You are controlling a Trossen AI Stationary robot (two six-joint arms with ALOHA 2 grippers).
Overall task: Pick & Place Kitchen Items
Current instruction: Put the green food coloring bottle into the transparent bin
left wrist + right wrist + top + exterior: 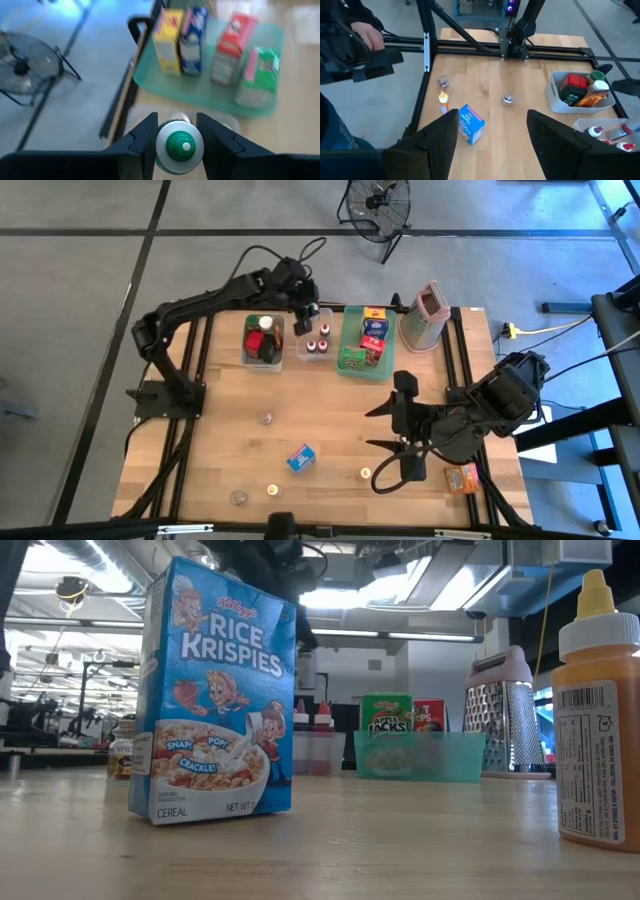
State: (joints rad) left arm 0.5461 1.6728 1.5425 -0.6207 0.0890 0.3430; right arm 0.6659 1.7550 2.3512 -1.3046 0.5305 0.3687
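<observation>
The left gripper (179, 145) hangs over the small clear bin (315, 343) at the table's far edge, its two fingers closed against the sides of a tiny green-capped bottle (179, 146), just beside the green tray (200, 90) of small food boxes. The right gripper (408, 427) hovers above the bare wood on the table's right side with its fingers spread wide and nothing between them. A blue Rice Krispies box (300, 457) stands upright on the table near the front edge, apart from both arms.

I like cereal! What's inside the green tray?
The green tray holds small food boxes standing up: a yellow box, a blue box, a red box and a green box. Their contents are hidden.
</observation>
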